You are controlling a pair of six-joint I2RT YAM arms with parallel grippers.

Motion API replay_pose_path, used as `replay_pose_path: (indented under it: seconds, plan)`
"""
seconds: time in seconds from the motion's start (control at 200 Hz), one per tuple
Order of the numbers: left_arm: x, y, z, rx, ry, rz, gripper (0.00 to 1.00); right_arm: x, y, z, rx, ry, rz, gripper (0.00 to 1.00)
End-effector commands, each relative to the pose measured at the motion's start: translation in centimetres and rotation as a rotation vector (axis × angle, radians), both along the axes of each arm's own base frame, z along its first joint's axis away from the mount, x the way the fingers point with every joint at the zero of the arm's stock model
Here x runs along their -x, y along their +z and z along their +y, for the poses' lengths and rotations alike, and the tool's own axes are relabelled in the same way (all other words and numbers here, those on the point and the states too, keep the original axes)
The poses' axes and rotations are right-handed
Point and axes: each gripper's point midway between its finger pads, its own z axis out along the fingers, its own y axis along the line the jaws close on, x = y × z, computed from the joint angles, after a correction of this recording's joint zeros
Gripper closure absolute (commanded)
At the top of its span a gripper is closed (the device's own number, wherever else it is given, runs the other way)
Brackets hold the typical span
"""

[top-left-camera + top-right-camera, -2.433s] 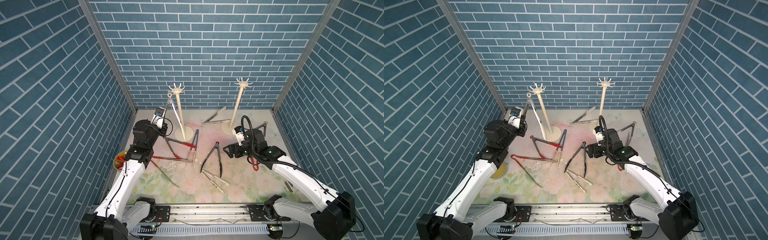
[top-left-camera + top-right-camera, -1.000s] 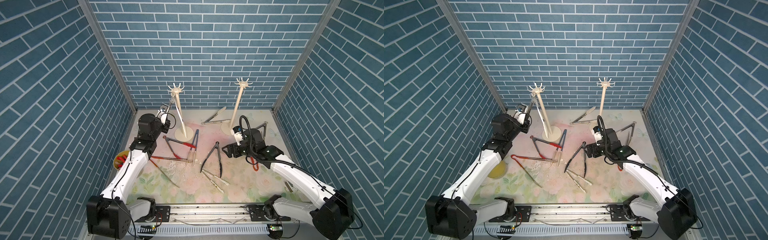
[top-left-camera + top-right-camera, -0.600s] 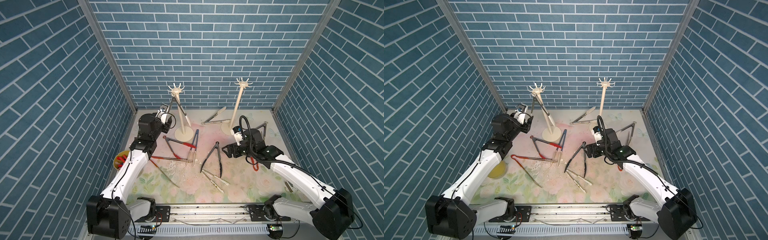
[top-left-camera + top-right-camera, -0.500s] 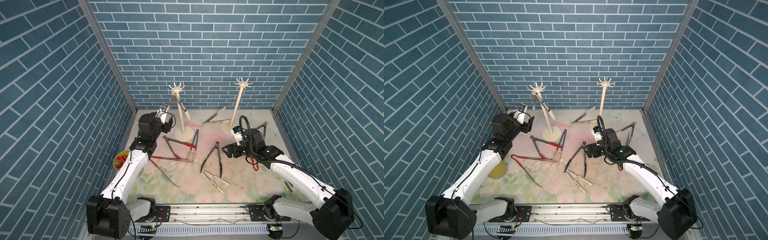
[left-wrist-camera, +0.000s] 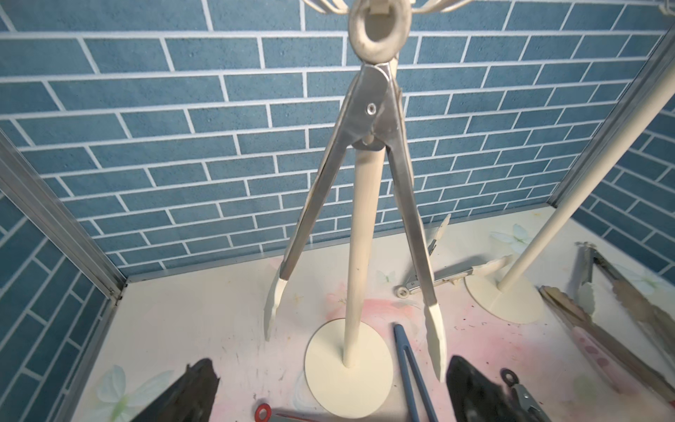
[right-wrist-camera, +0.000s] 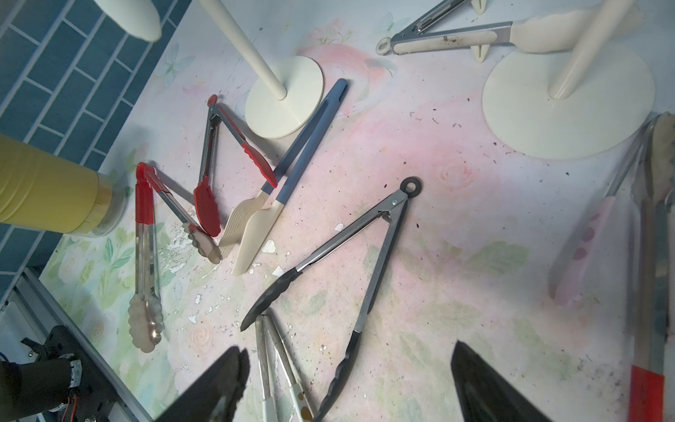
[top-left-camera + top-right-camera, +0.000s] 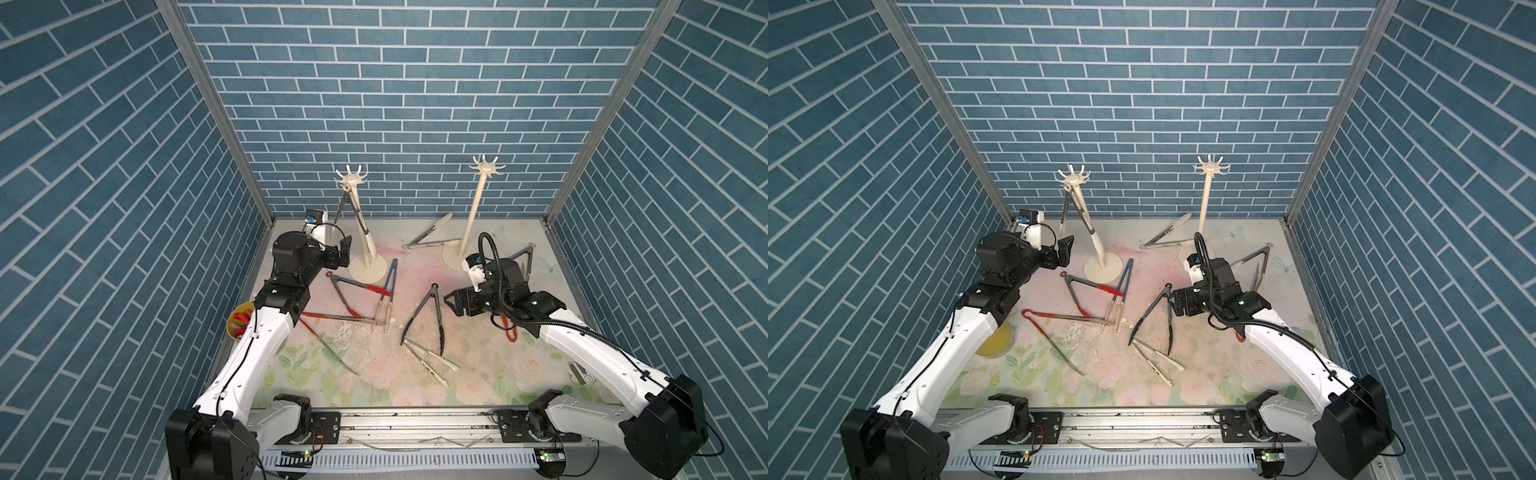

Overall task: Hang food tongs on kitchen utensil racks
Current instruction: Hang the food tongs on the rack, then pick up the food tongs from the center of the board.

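Note:
White-tipped metal food tongs (image 5: 369,146) hang by their ring from the left rack's (image 7: 365,232) top hooks, arms spread on either side of the pole. My left gripper (image 7: 343,251) is open and empty, just left of that rack's base (image 5: 349,369) and apart from the tongs. My right gripper (image 6: 349,352) is open and hovers over the black-tipped tongs (image 6: 380,234) lying mid-table, touching nothing. The right rack (image 7: 473,220) is bare. Red-tipped tongs (image 7: 357,286), blue-handled tongs (image 7: 390,286) and several others lie on the floral mat.
A yellow cup (image 7: 241,324) stands at the mat's left edge. White tongs (image 7: 428,239) lie by the right rack's base, and pink-handled tongs (image 7: 525,259) behind my right arm. Small white tongs (image 7: 428,361) lie near the front. Brick walls close three sides.
My left gripper opened and let go of the white-tipped tongs, which now hang free on the left rack with spread arms. The right arm stayed put.

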Motion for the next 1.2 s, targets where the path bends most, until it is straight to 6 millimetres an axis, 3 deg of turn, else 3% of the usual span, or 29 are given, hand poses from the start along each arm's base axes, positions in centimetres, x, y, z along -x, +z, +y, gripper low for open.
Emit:
replay_pose_path:
  seconds: [0.0,0.225,0.53,0.83,1.06,1.075,1.195]
  plan:
    - [2.2,-0.2,-0.1,0.080,0.000,0.051,0.01,0.8,-3.2,-0.1,0.040,-0.043,0.124,0.13]
    - [6.7,0.2,0.2,0.073,-0.030,0.040,0.01,0.7,-7.6,1.1,0.137,-0.050,0.243,0.24]
    - [12.4,1.0,-1.0,0.087,-0.162,-0.002,0.01,-1.2,-11.2,2.9,0.268,-0.075,0.299,0.42]
    - [17.8,3.7,-2.8,0.130,-0.340,-0.188,0.01,-2.9,-13.5,3.3,0.332,-0.109,0.320,0.63]
    - [20.7,5.9,-3.1,0.159,-0.401,-0.349,0.01,-3.5,-14.7,3.3,0.366,-0.117,0.328,0.76]
    - [20.5,5.2,-3.2,0.160,-0.402,-0.341,0.01,-3.5,-14.8,3.3,0.369,-0.116,0.328,0.77]
    - [21.5,5.6,-3.2,0.169,-0.417,-0.424,0.01,-3.8,-15.1,3.3,0.386,-0.119,0.323,0.82]
